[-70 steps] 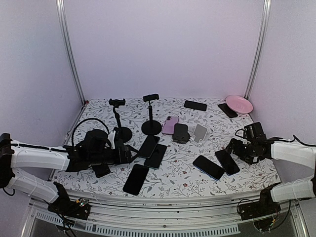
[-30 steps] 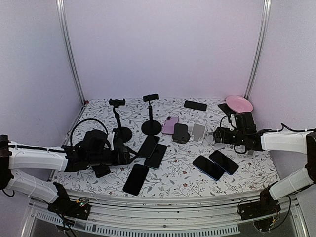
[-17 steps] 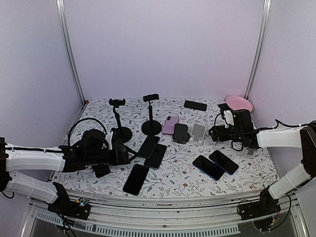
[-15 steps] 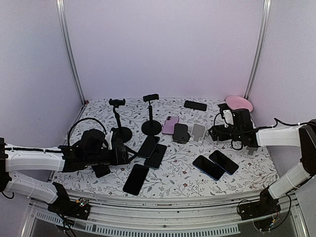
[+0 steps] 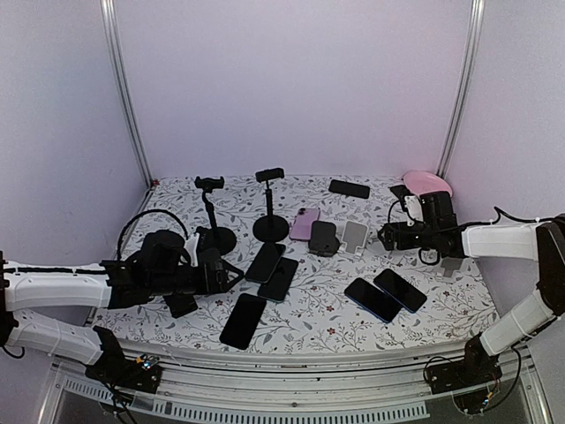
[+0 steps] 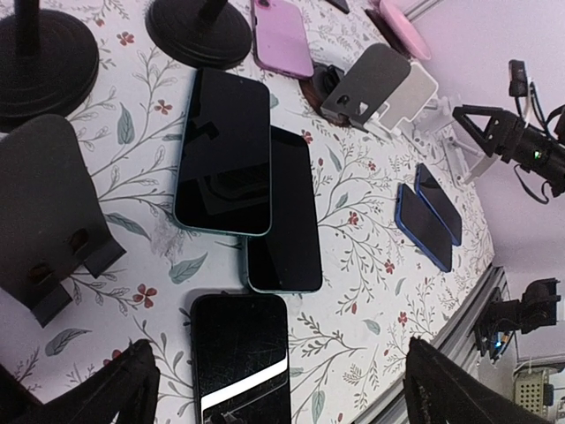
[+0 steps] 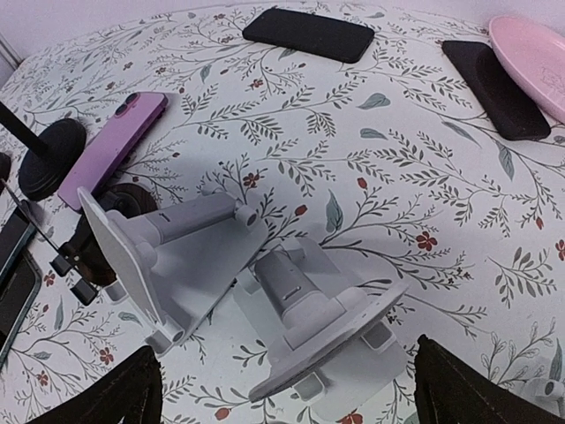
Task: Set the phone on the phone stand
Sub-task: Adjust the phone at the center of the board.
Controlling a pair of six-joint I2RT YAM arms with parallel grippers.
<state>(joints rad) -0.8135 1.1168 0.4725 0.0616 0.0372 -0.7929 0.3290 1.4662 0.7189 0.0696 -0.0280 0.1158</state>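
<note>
Several phones lie flat on the floral cloth. A black phone (image 6: 240, 358) (image 5: 242, 320) lies just ahead of my left gripper (image 6: 282, 397) (image 5: 231, 274), which is open and empty. Two teal-edged phones (image 6: 221, 150) (image 6: 282, 212) overlap beyond it. Two pale grey phone stands (image 7: 168, 256) (image 7: 322, 331) sit right in front of my right gripper (image 7: 287, 397) (image 5: 386, 237), also open and holding nothing. The nearer of the two stands lies between its fingers, untouched. Two blue phones (image 5: 372, 299) (image 5: 400, 290) rest on the cloth near the right arm.
Two tall black clamp stands (image 5: 212, 212) (image 5: 270, 208) rise at the back left. A pink phone (image 7: 110, 146) and a dark folding stand (image 5: 323, 237) sit mid-table. Another black stand (image 6: 48, 212) is beside my left gripper. Black phones (image 7: 309, 34) (image 7: 494, 75) and a pink plate (image 7: 534, 44) lie at the back right.
My right arm has swung from the blue phones back and left to the grey stands, its jaws still open. The left arm has barely shifted.
</note>
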